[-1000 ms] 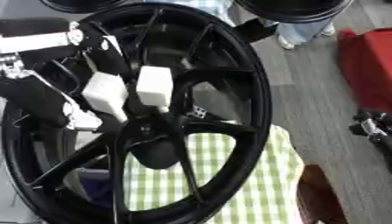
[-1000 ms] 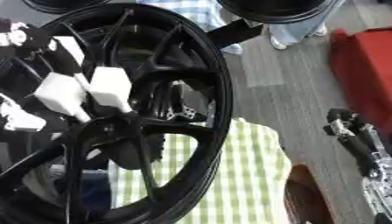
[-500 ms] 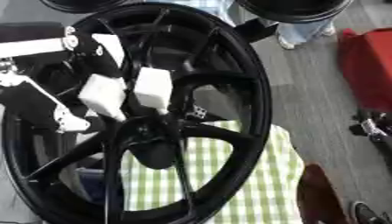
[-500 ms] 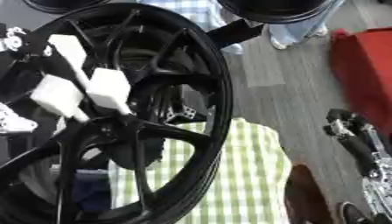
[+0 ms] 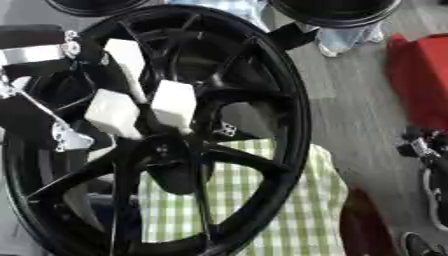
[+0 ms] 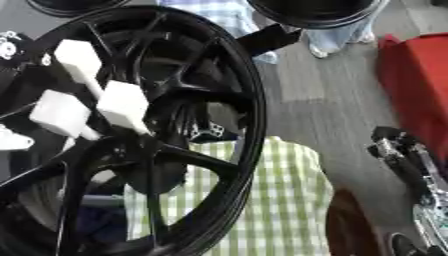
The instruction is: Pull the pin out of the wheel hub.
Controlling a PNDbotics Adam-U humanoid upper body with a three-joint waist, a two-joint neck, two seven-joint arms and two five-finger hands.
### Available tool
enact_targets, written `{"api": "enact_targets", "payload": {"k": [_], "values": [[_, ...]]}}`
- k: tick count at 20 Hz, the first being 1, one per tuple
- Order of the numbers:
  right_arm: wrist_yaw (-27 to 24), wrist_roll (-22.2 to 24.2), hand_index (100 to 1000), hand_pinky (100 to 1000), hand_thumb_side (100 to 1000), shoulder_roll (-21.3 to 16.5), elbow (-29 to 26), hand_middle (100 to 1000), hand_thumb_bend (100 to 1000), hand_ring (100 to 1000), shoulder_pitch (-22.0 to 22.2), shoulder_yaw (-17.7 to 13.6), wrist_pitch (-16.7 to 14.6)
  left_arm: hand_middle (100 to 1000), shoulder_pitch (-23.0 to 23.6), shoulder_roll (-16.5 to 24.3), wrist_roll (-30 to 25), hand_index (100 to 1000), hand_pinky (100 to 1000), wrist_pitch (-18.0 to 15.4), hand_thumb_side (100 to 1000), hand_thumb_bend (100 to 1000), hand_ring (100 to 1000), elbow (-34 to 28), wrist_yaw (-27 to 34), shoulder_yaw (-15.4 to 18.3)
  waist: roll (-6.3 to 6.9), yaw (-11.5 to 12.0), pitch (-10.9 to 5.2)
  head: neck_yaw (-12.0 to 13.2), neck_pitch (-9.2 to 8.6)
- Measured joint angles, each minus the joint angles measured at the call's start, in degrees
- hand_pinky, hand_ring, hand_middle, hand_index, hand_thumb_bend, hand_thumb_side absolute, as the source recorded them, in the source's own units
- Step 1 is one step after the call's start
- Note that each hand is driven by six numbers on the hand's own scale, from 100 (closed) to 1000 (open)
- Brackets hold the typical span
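Wheel rim [image 5: 157, 135] cut off at left and bottom edges; white pin heads visible; left robot hand [image 5: 114, 107] fingertips blurred; right robot hand [image 6: 411, 165] partly cropped.

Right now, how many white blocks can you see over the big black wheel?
3. One white block sits highest, toward the black wheel's upper left; one lies lower left; one lies just above the hub. They seem to be the white heads of pins in the wheel hub; others may be hidden.

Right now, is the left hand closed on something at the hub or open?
Cannot tell. The left hand has its black and silver fingers to the left of the white pins at the hub, but whether they are closed on anything can't be made out.
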Motion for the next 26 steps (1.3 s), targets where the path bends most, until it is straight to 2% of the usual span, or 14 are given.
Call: {"api": "enact_targets", "payload": {"k": [16, 21, 26], "values": [[0.0, -0.33, 750, 686, 531, 0.54, 0.01, 652, 222, 620, 0.05, 0.0, -0.03, 585, -2.9, -2.94, -1.49, 733, 638, -2.12, 100, 455, 678, 4.67, -4.39, -3.03, -0.01, -0.32, 0.0, 0.17, -0.04], [0.0, -0.44, 751, 686, 531, 0.54, 0.17, 652, 225, 620, 0.1, -0.01, -0.09, 525, -2.93, -3.58, -0.85, 691, 602, -2.5, 100, 411, 624, 5.45, -4.43, -3.24, -0.01, -0.36, 0.0, 0.21, -0.04], [0.0, -0.57, 752, 686, 533, 0.55, 0.31, 653, 222, 620, 0.35, -0.01, 0.0, 404, -2.92, -3.58, 0.74, 571, 528, -2.6, 100, 314, 512, 4.99, -4.62, -3.18, -0.01, -0.34, 0.0, 0.21, -0.04]]}}
